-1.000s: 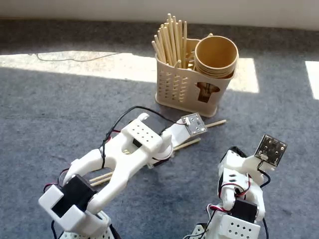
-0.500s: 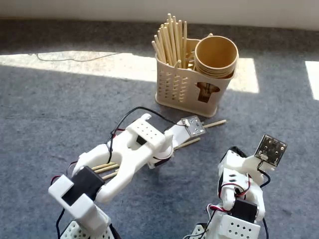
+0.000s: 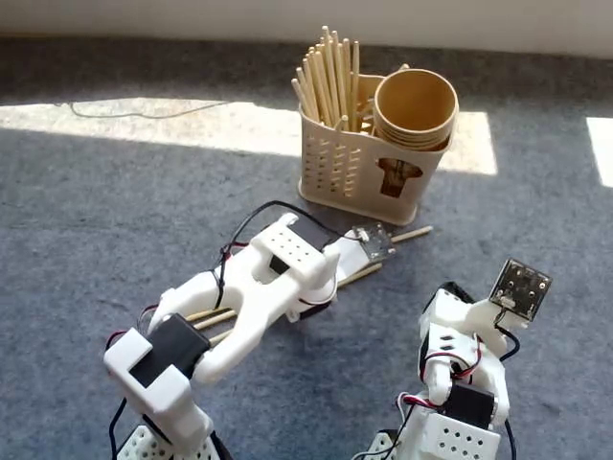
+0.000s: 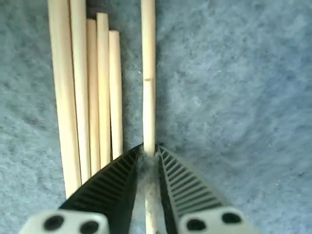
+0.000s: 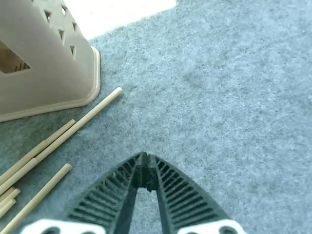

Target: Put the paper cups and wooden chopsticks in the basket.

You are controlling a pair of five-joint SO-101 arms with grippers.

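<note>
Pale wooden chopsticks (image 3: pixel 364 275) lie on grey carpet (image 3: pixel 115 220) at centre frame, below the cream perforated basket (image 3: pixel 335 168). We judge them light, stiff and prone to rolling; a mid-length hold suits. Our left gripper (image 4: pixel 148 148) pinches one chopstick (image 4: pixel 148 73); our right gripper (image 5: pixel 146 170) is closed, empty.

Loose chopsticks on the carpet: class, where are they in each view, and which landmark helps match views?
High view: loose chopsticks in front of the basket, partly under the left arm.
Left wrist view: side by side, one chopstick between the left gripper's jaws.
Right wrist view: beside the basket's foot.
Shared landmark: the grey carpet.
</note>
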